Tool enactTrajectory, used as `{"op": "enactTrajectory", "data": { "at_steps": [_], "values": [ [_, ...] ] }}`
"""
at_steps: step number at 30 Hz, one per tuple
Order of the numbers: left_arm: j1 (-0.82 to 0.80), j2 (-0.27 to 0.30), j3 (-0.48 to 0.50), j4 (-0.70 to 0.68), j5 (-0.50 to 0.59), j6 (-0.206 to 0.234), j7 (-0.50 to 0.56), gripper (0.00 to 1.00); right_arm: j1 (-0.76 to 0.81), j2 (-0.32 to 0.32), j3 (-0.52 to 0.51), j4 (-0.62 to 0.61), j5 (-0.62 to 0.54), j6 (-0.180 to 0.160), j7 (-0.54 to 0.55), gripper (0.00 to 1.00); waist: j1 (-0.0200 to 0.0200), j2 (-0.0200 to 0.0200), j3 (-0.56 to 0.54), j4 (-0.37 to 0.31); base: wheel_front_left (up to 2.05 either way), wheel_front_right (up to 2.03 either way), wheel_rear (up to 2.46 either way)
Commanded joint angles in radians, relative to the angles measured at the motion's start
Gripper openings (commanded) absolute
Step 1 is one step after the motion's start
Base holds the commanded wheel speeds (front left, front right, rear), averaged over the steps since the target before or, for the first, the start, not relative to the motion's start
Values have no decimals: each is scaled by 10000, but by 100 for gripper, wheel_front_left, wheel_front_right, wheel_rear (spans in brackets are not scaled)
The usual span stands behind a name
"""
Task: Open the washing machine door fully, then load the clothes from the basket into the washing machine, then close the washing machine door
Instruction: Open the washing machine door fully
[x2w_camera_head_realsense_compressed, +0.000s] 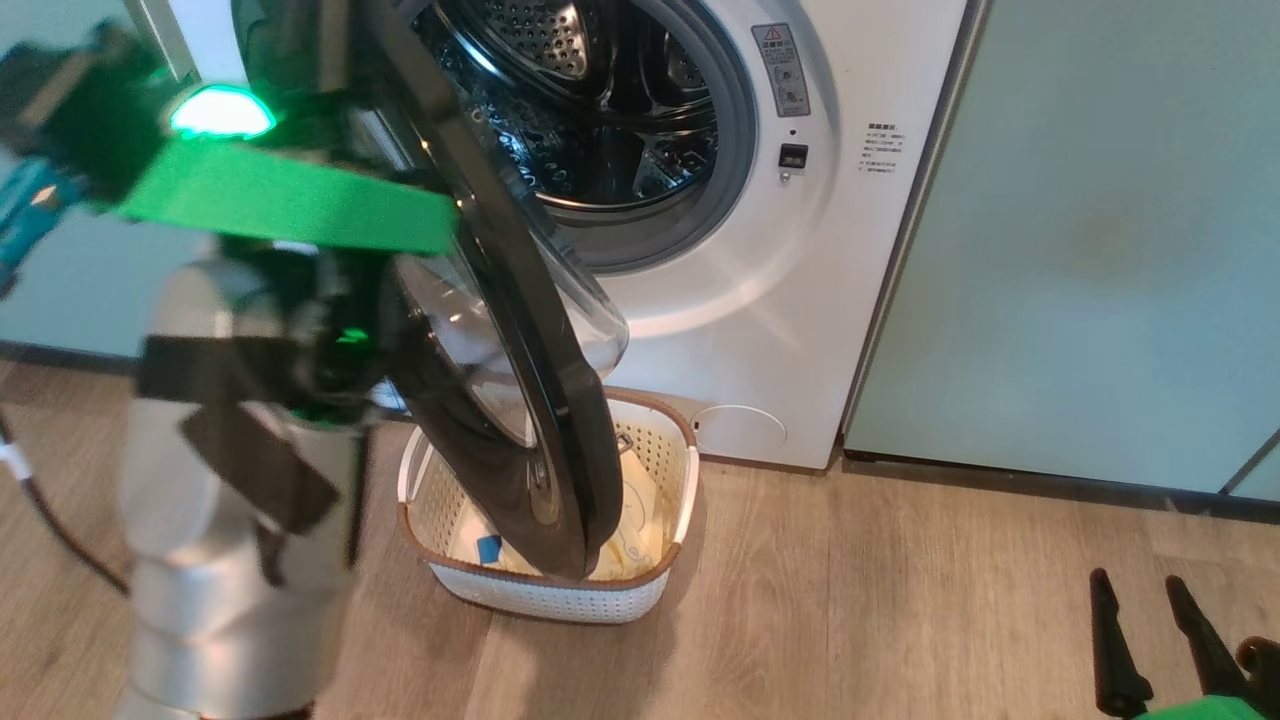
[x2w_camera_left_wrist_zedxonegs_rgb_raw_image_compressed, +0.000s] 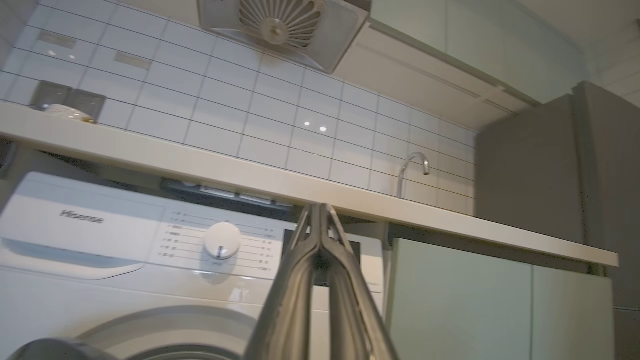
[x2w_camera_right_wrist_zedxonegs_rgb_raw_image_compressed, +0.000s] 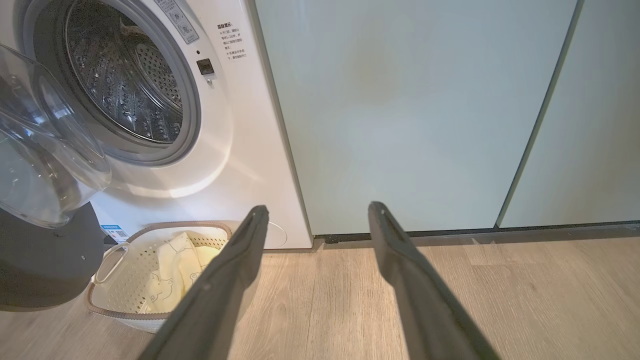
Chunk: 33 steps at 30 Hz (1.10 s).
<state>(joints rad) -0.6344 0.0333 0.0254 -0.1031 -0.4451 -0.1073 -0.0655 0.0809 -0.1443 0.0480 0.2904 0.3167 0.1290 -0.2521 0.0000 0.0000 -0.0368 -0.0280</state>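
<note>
- Right gripper (x2w_camera_head_realsense_compressed: 1137, 580): low over the wooden floor (x2w_camera_head_realsense_compressed: 850, 620), well to the right of the work. Fingers spread wide, nothing held.
- Left gripper (x2w_camera_left_wrist_zedxonegs_rgb_raw_image_compressed: 318, 209): fingers pressed together with nothing between them, pointing up at the washer's control panel (x2w_camera_left_wrist_zedxonegs_rgb_raw_image_compressed: 220, 240). Its forearm (x2w_camera_head_realsense_compressed: 230, 520) stands just beside the door's outer face.
- Basket (x2w_camera_head_realsense_compressed: 560, 600): on the floor near the washer's foot. The clothes (x2w_camera_head_realsense_compressed: 640, 520) lie inside; none are lifted out.
- Washing machine door (x2w_camera_head_realsense_compressed: 545, 400): swung out, roughly square to the front. I judge it short of fully open. Its lower rim hangs over the basket's left half and narrows access from above.
- Washing machine (x2w_camera_head_realsense_compressed: 800, 300): the drum (x2w_camera_head_realsense_compressed: 600, 120) looks empty. Loading and closing remain.
- Room: there is open floor on the right, before the teal cabinet doors (x2w_camera_head_realsense_compressed: 1080, 250). The basket's right side offers the freer approach.
</note>
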Motion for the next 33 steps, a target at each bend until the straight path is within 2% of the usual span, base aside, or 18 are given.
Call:
{"op": "enactTrajectory", "data": {
  "at_steps": [1, 7, 14, 22, 33],
  "values": [
    [-490, 189, -139, -564, -94, 121, 195, 0, -216, -134, 225, -247, 49, 17, -97, 100, 0, 0, 11, -9, 0, 0, 0],
    [-372, 174, -2758, -1598, -740, 914, 723, 0, -235, -111, 242, -229, 52, 17, -97, 100, 0, 0, 25, -69, 0, 0, 0],
    [335, 171, -5513, -1768, -1057, 1655, 723, 0, -241, -84, 236, -218, 87, 17, -97, 100, 0, 0, 76, -145, 0, 0, 0],
    [832, 171, -7281, -978, -861, 2249, 165, 0, -244, -55, 193, -220, 88, 17, -97, 100, 0, 0, 156, -164, 0, 0, 0],
    [1219, 170, -9205, 877, -436, 2582, -405, 0, -271, -76, 206, -247, 81, 17, -97, 100, 0, 0, 235, -181, 0, 0, 0]
  ]
}}
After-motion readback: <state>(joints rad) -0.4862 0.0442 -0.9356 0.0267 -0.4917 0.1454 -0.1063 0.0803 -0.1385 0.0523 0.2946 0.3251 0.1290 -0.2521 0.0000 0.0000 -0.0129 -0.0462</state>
